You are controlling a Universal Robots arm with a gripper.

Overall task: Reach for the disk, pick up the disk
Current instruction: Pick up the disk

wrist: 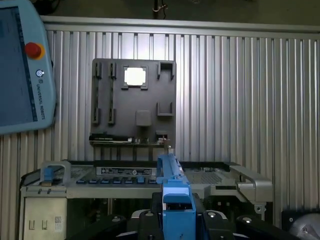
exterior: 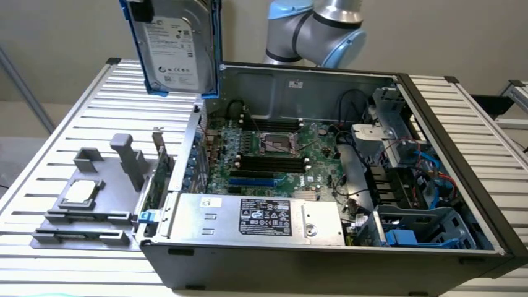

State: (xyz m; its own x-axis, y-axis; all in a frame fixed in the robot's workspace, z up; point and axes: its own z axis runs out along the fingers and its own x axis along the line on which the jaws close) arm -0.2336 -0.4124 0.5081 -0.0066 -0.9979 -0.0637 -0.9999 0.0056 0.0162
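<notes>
Holding the disk [exterior: 177, 49] upright, gripper [wrist: 177, 217] clamped, above open computer case [exterior: 330, 263]

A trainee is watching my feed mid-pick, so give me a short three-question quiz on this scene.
1. True or false: the disk lies flat inside the case.
2. What does the gripper hold? A) a cable B) the disk C) a screwdriver
3. Fill in: the disk's plastic frame is ____.
Key: 1 false, it is held up in the air, upright; 2 B; 3 blue.
</notes>
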